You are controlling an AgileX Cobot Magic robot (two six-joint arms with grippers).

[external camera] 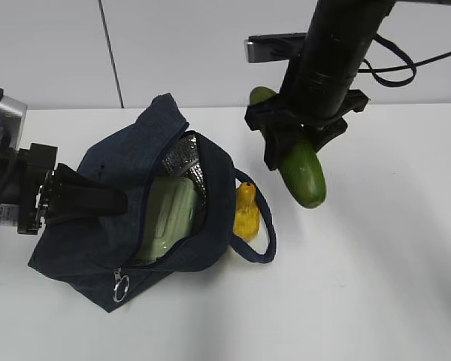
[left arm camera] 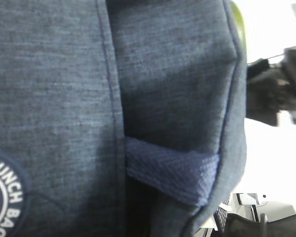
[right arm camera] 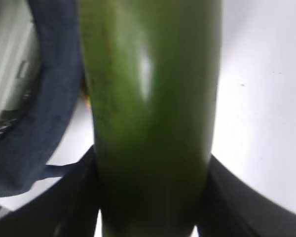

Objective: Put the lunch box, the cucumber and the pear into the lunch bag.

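**One of three packed: box in, cucumber aloft, pear waiting**

The lunch box [external camera: 169, 214] lies inside the open bag [external camera: 98, 248], its pale green lid showing through the mouth against the foil lining. My left gripper [external camera: 105, 199] is pinched tight on the bag's left fabric wall, holding the mouth open. My right gripper [external camera: 299, 135] clamps the cucumber [external camera: 304, 177] about its middle, jaws roughly half spread, carrying it above the table [external camera: 376, 301], right of the bag. The pear [external camera: 246, 214] stands on the table, touching the bag's right side, inside the handle loop [external camera: 264, 241]. I judge two items remain: cucumber next, then pear.
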